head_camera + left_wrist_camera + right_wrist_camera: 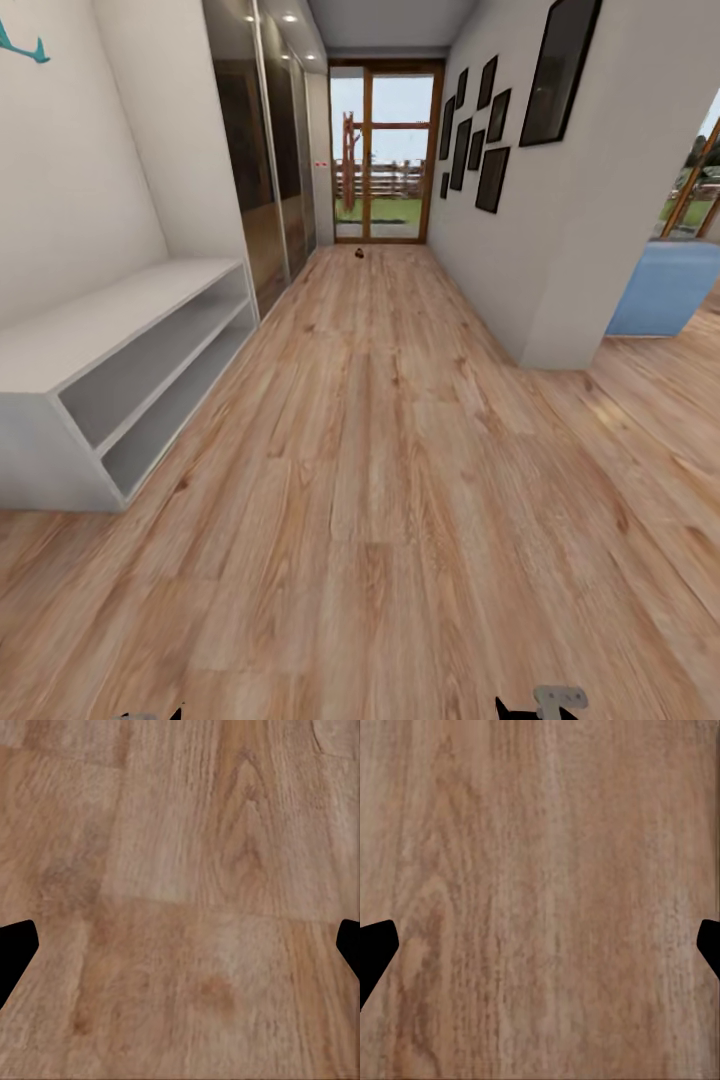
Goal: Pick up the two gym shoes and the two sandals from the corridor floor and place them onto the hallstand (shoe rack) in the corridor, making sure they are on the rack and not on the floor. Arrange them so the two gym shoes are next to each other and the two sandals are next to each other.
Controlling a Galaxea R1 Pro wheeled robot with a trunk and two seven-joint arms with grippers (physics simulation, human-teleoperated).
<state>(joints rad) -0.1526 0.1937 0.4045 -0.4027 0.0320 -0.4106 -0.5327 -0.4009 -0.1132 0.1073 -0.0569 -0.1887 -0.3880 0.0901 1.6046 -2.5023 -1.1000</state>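
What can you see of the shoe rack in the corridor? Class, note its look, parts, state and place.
The shoe rack is a low, wide, light-grey open unit with a smooth matte finish. It has a flat top and two open shelf tiers divided by one board. Its top and both tiers look bare. It stands upright on the wood-plank corridor floor, on the robot's left, its back against the white wall, beside the mirrored wardrobe.
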